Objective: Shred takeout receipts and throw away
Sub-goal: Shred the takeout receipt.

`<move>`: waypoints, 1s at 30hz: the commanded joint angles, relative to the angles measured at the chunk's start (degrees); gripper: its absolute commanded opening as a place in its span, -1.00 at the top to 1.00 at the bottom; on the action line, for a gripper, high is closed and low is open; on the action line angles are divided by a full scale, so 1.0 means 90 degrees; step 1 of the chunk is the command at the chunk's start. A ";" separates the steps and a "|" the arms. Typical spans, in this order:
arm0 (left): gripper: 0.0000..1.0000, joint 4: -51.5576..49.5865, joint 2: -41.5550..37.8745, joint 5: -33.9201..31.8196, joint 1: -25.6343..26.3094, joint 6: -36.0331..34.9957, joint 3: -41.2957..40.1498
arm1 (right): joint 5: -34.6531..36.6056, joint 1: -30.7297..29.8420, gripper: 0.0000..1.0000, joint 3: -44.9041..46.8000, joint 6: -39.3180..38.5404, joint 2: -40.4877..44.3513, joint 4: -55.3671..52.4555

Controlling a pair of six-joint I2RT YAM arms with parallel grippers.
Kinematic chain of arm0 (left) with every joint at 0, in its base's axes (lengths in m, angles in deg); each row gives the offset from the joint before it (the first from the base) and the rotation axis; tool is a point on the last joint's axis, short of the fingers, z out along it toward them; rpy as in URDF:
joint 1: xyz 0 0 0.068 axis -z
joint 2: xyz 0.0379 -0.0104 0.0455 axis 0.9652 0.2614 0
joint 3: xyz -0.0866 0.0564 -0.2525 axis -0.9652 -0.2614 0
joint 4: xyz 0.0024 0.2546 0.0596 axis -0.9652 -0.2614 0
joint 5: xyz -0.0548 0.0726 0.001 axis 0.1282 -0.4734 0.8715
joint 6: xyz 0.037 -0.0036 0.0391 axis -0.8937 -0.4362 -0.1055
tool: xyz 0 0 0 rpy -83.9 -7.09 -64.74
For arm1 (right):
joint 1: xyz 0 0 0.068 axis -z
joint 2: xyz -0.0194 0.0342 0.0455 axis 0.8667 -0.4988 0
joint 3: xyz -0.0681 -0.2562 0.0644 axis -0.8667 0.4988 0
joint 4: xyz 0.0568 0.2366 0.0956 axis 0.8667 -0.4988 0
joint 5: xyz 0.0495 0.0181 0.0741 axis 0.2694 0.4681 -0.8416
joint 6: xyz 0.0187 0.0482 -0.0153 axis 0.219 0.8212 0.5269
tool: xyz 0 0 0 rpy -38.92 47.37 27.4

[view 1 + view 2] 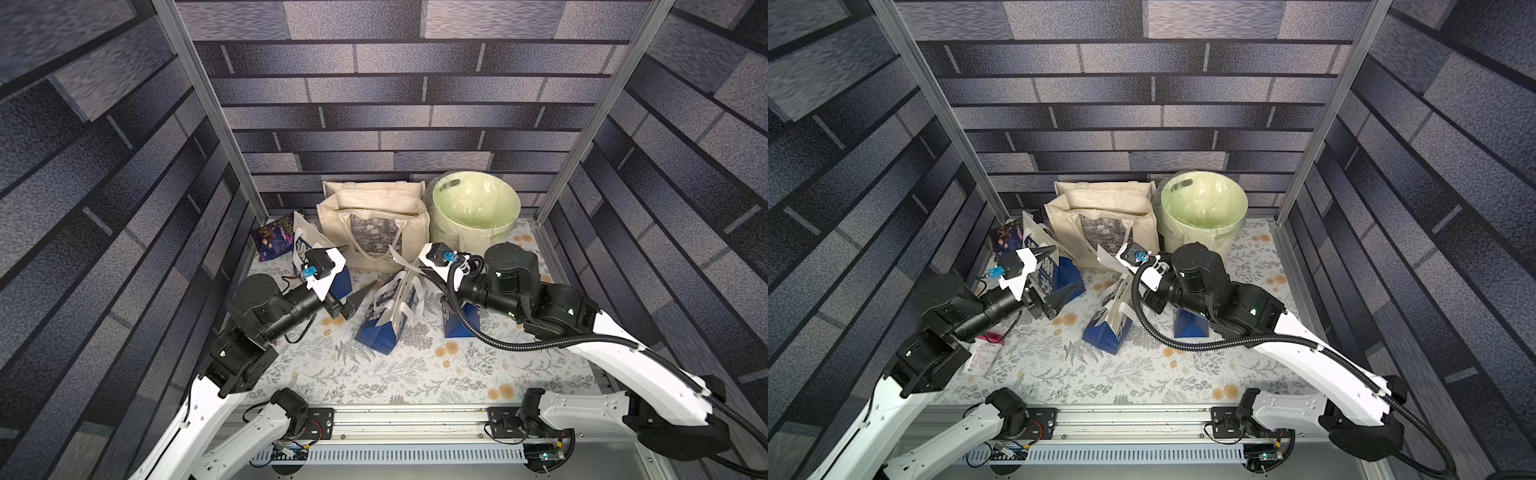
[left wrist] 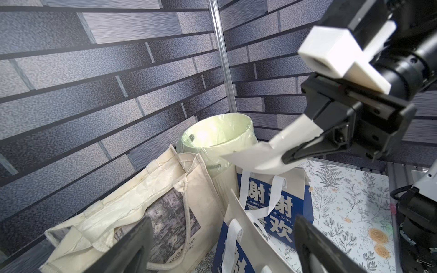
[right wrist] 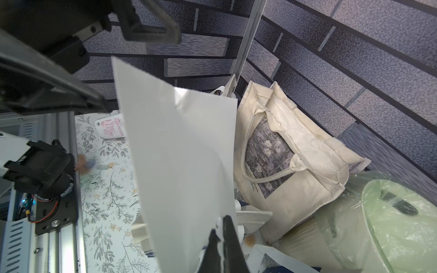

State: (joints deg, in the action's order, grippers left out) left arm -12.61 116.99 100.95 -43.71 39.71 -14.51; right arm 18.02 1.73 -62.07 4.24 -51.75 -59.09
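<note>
1. The thin, plain white paper receipt hung in the air toward 12 o'clock above the fern-printed counter. The clenched right gripper pinched it by one short edge.
2. The left gripper stood released and empty at about 10 o'clock, beside a blue-and-white paper bag.
3. The slip looked light and limp, curling under its own weight. I'd say it would tear easily, so the free edge near the pinch seemed the best place to take hold.
4. The round, green-lined bin waited open at 1 o'clock.
</note>
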 commanded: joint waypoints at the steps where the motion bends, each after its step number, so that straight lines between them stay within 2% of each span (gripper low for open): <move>1: -0.91 -0.0300 0.0574 0.1713 -0.0064 0.0104 0.0594 | -0.0575 0.0045 1.00 -0.0296 0.0223 -0.0125 -0.0852; 7: -0.86 -0.0884 0.1267 0.2646 0.0128 -0.0416 0.1389 | -0.0918 0.0043 1.00 -0.0523 0.0425 -0.0315 -0.1096; 12: -0.58 -0.1003 0.1585 0.3032 0.0247 -0.0510 0.1542 | -0.1083 0.0050 1.00 -0.0718 0.0457 -0.0492 -0.1184; 16: -0.34 -0.1038 0.1658 0.3067 0.0270 -0.0538 0.1539 | -0.1121 0.0056 1.00 -0.0797 0.0470 -0.0520 -0.1223; 24: -0.07 -0.1408 0.1755 0.3030 0.0344 -0.0700 0.1588 | -0.1163 0.0075 1.00 -0.0871 0.0449 -0.0572 -0.1230; 26: 0.08 -0.1459 0.1765 0.2999 0.0383 -0.0726 0.1582 | -0.1151 0.0084 1.00 -0.0888 0.0443 -0.0591 -0.1219; 30: 0.55 -0.1347 0.1785 0.2919 0.0453 -0.0720 0.1544 | -0.1148 0.0084 1.00 -0.0847 0.0401 -0.0630 -0.1217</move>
State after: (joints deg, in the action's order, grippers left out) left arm -24.08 132.88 126.88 -40.26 33.78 -1.71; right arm 8.27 2.15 -68.39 7.69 -57.02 -69.28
